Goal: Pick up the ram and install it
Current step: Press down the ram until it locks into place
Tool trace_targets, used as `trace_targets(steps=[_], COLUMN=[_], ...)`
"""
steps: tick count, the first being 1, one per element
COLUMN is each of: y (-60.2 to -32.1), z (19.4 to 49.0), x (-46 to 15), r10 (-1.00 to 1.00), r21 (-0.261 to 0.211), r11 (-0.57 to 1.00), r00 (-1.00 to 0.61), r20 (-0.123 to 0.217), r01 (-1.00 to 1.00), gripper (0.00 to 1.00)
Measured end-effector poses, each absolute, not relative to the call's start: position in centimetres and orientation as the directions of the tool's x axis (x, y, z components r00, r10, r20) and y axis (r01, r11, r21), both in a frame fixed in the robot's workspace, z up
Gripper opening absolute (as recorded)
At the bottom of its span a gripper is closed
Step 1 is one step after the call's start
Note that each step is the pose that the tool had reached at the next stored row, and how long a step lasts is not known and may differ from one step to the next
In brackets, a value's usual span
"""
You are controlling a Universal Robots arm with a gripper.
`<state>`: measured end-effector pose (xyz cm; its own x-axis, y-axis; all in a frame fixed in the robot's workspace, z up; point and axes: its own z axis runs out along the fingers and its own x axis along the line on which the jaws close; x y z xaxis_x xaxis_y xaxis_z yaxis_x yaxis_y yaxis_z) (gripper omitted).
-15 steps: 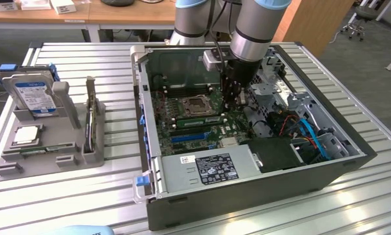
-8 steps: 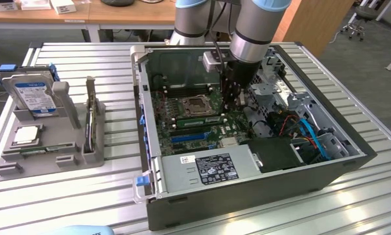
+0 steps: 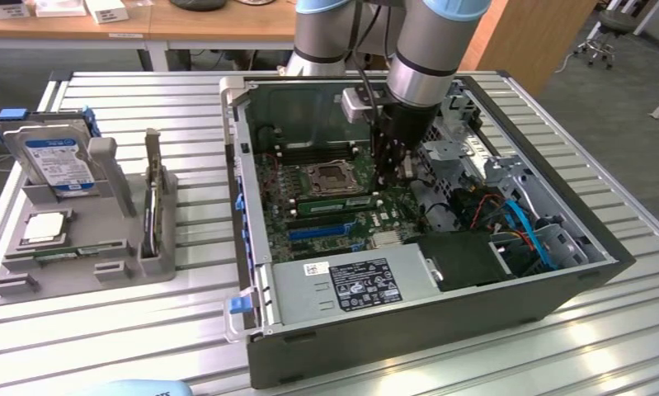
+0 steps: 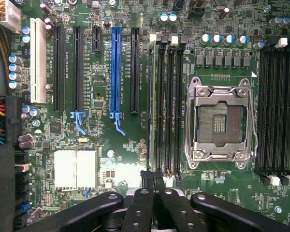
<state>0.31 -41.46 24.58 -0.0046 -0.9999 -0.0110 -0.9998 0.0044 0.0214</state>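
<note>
The ram [image 3: 335, 200] is a thin green stick standing on edge in a memory slot of the motherboard, just beside the empty processor socket [image 3: 331, 176]. In the wrist view the ram [image 4: 152, 96] is seen edge-on in the slot of that bank farthest from the socket [image 4: 221, 123]. My gripper [image 3: 393, 175] reaches down into the open computer case at one end of those slots. The black fingers are shut together, and the gripper [image 4: 153, 180] sits right over the end of the ram's slot. I cannot tell whether the tips touch the stick.
A grey parts tray [image 3: 76, 285] at the exterior view's left holds a blue-labelled hard drive [image 3: 56, 161] and a square silver processor [image 3: 45, 227]. Inside the case, the power supply [image 3: 345, 285], drive cage and cables [image 3: 506, 214] crowd the motherboard. Case walls [image 3: 239, 165] ring it.
</note>
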Motion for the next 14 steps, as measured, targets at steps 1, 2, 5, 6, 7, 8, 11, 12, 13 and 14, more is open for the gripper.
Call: trace_targets(steps=[1,2,5,6,7,8,11,12,13,14], y=[-41.46,-41.46,-41.42,-41.41,-41.40,-41.37,-41.31,-41.28,-41.25,-41.22], z=[24.56,24.54,24.50,24.50,24.50,24.50,24.50,24.50,24.50,24.50], x=[0.31,0.31,0.31,0.31,0.31,0.31,0.31,0.31,0.31,0.31], r10=[-1.000,-1.000,-1.000,-1.000,-1.000,-1.000,-1.000,-1.000,-1.000,-1.000], r21=[0.021,0.021,0.021,0.021,0.021,0.021,0.021,0.021,0.021,0.021], r11=[0.004,0.004,0.004,0.004,0.004,0.004,0.004,0.004,0.005,0.004], r00=[-0.005,-0.005,-0.005,-0.005,-0.005,-0.005,-0.005,-0.005,-0.005,-0.005], r20=[-0.011,-0.010,-0.010,-0.010,-0.010,-0.010,-0.010,-0.010,-0.009,-0.009], r01=[-1.000,-1.000,-1.000,-1.000,-1.000,-1.000,-1.000,-1.000,-1.000,-1.000], gripper=[0.10,0.10,0.10,0.10,0.10,0.10,0.10,0.10,0.10,0.10])
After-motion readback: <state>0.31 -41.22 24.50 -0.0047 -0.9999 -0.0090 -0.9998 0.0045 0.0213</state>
